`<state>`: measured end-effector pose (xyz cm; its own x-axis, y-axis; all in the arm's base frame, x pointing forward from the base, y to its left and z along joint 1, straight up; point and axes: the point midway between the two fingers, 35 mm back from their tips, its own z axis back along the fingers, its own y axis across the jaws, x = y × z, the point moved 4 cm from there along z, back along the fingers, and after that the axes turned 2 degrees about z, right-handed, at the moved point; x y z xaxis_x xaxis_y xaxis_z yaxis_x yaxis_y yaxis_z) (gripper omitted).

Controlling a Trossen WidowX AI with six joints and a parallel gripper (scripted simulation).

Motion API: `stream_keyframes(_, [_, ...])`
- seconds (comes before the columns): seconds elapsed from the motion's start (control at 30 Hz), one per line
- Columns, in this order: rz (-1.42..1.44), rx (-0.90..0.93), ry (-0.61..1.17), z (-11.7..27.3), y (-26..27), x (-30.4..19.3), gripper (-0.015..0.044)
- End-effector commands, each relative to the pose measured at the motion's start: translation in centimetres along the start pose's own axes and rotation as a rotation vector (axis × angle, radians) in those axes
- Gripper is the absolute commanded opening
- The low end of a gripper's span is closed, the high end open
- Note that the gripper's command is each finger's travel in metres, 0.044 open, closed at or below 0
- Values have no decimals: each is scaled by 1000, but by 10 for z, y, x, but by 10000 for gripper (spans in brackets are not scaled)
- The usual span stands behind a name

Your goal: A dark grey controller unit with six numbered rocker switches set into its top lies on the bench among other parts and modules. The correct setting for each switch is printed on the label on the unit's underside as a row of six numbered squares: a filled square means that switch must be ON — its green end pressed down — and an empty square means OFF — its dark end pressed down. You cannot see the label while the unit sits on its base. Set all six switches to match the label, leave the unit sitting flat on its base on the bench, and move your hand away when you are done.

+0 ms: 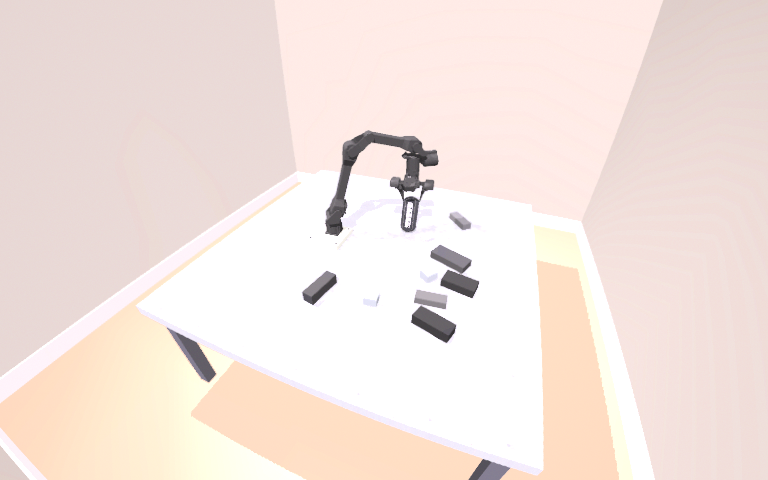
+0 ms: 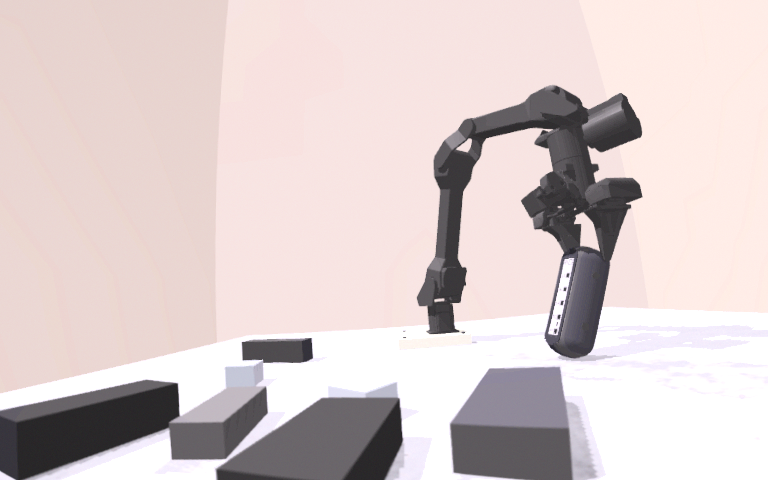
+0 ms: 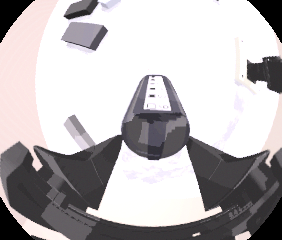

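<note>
End effector (image 1: pixel 411 197) (image 2: pixel 590 254) (image 3: pixel 155 139) wide, clamped around the controller unit (image 1: pixel 409 215) (image 2: pixel 587 303) (image 3: pixel 155 117)'s upper end; unit tilted on end over the worktop (image 1: pixel 257 267) (image 2: pixel 674 386) (image 3: pixel 196 60). Best to read all 6 label squares, then lower gently, guarding against slip in the pinch.

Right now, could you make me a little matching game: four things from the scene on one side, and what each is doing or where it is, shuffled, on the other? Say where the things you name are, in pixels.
Things
1. the gripper (image 1: pixel 410 193) (image 2: pixel 589 252) (image 3: pixel 155 139)
2. the switch unit (image 1: pixel 409 215) (image 2: pixel 583 303) (image 3: pixel 154 131)
3. the white label (image 1: pixel 409 214) (image 2: pixel 561 297) (image 3: pixel 157 95)
4. the robot's foot (image 1: pixel 333 227) (image 2: pixel 441 318) (image 3: pixel 255 71)

Places or states
A. tilted, up on one end
B. on a pale plate
C. shut on the unit's upper end
D. along one long face of the unit, with a row of small squares

Pairs: 1-C, 2-A, 3-D, 4-B
</note>
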<state>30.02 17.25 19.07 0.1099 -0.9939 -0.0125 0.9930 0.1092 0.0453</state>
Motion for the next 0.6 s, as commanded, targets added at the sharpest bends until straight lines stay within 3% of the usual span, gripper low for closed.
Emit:
stream_keyframes(0.0, [-4, -16, -1, -8, 0, -2, 338])
stream_keyframes(0.57, [-4, -15, 1, -13, 0, -15, 338])
